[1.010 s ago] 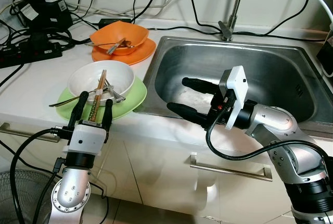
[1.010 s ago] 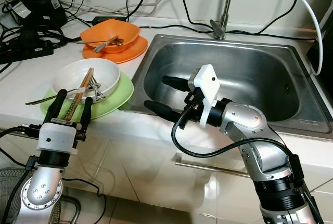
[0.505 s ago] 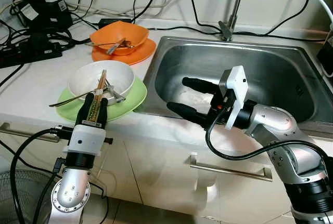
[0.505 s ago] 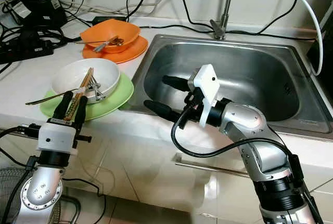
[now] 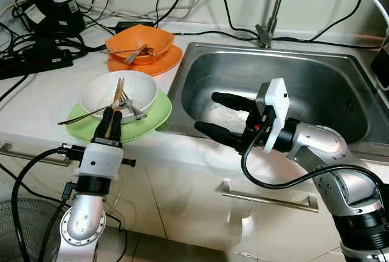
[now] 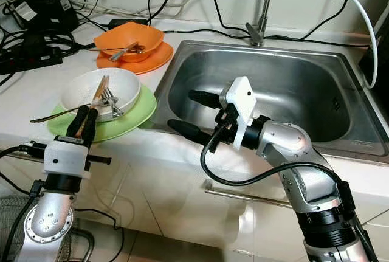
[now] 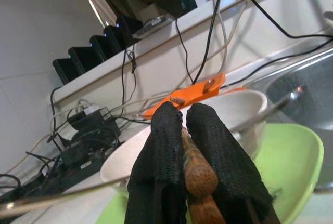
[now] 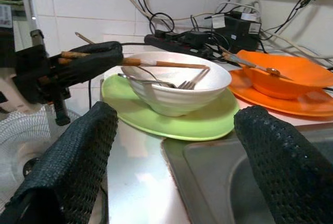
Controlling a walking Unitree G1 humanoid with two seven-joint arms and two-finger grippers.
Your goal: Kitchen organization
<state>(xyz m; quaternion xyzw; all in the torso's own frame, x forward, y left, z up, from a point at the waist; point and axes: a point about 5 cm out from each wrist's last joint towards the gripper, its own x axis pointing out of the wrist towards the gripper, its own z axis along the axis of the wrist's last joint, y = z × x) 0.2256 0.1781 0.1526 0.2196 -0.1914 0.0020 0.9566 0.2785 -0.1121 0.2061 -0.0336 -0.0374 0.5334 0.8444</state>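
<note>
A pair of wooden chopsticks (image 5: 117,95) leans out of the white bowl (image 5: 146,89), which stands on a green plate (image 5: 157,115) at the counter's front. My left gripper (image 5: 110,119) is shut on the chopsticks' near end; the wrist view has the sticks (image 7: 195,164) pinched between both black fingers. A fork (image 5: 132,107) and a long-handled spoon (image 5: 76,118) also rest in that bowl. My right gripper (image 5: 208,111) hovers open over the sink's near left corner with nothing between its fingers (image 8: 78,146).
An orange bowl (image 5: 137,38) with cutlery sits on an orange plate (image 5: 169,61) behind the white bowl. The steel sink (image 5: 316,86) with its tap (image 5: 267,28) lies to the right. Power strips and cables (image 5: 36,52) crowd the back left counter.
My left gripper's fingers closed from open around the chopsticks to shut on them, and the sticks now tilt up slightly. The right arm has stayed put.
</note>
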